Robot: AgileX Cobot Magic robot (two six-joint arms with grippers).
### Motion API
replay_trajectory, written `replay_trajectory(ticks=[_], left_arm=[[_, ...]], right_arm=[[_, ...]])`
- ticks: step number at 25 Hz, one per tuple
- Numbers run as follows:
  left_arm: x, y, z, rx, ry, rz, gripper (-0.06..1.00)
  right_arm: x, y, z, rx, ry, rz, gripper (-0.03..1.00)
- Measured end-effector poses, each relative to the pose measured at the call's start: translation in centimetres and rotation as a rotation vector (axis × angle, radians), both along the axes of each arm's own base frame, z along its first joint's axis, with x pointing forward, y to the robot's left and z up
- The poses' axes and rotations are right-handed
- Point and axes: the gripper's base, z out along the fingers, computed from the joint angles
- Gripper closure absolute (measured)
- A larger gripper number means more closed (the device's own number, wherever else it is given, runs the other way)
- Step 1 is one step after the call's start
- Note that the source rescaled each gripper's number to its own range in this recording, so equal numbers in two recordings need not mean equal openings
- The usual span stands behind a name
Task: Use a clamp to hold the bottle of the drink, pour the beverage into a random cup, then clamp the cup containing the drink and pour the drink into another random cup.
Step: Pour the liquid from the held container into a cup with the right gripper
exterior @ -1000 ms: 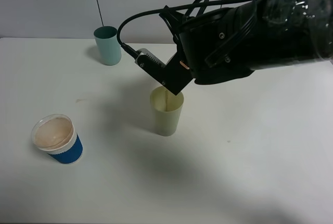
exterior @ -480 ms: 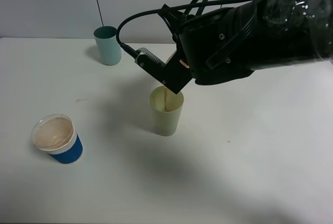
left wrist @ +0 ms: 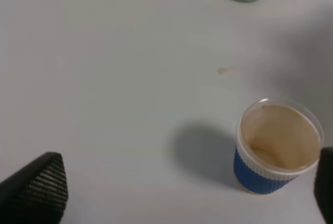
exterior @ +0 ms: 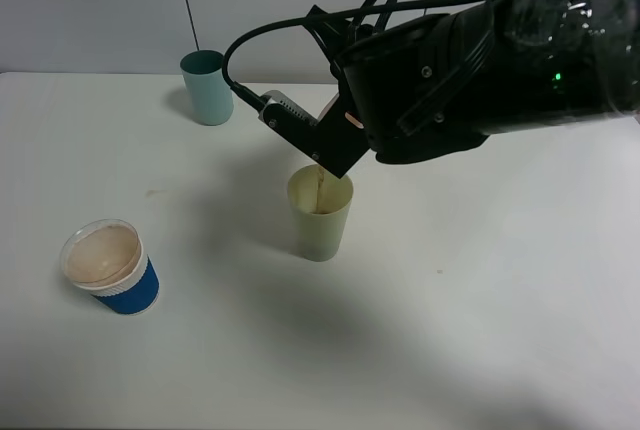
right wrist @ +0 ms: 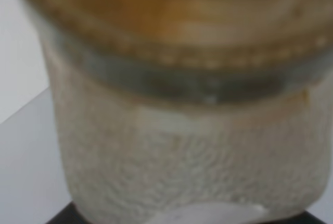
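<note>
Bottle (right wrist: pixel 182 146): grasped in the right claw (exterior: pixel 333 155), clenched on it and tipped over the yellow-green cup (exterior: pixel 320 220). In the right wrist view it fills the frame, translucent pebbled plastic, blurred by closeness. Brown beverage (right wrist: pixel 171 10) is banded across one end of it. From the high camera the bottle is almost wholly hidden behind the bulky black arm (exterior: pixel 480 70).

A thin brown thread of the drink falls from the claw's tip into the cup's mouth. The cup is upright, near the middle of the table (exterior: pixel 500 300), directly under the claw. The claw's tip is just above the rim; I cannot tell whether they touch.

Teal cup (exterior: pixel 207 87): upright at the back left of the table, close to the wall, well apart from the yellow-green cup.

Blue-sleeved cup (exterior: pixel 110 267): upright at the front left, brownish inside. Well apart from both other cups.

Small tan spot (exterior: pixel 152 191) on the table, between the teal cup and the blue-sleeved cup.

Left claw (left wrist: pixel 181 187): released, jaws wide apart, seen only in its own wrist view. One carbon-weave fingertip (left wrist: pixel 36 187) shows at one edge of the frame and the other at the opposite edge. It hangs above the table, with the blue-sleeved cup showing close to the second fingertip.
</note>
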Motion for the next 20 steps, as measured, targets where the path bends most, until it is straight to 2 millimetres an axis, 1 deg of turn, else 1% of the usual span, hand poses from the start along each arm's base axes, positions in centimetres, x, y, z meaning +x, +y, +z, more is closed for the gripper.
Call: replay_trajectory(ticks=[8,14,20], left_arm=[[0.00,0.00,0.00,0.000,0.000,0.000,0.07],[0.00,0.00,0.00,0.000,0.000,0.000,0.07],[0.00,0.00,0.00,0.000,0.000,0.000,0.07]], right_arm=[[0.04,0.06,0.12,-0.008,-0.015,0.009,0.96],[-0.44,0.65,0.28,-0.018,-0.035,0.042,0.96],[-0.49,0.75,0.36,-0.018,-0.045,0.048,0.96]])
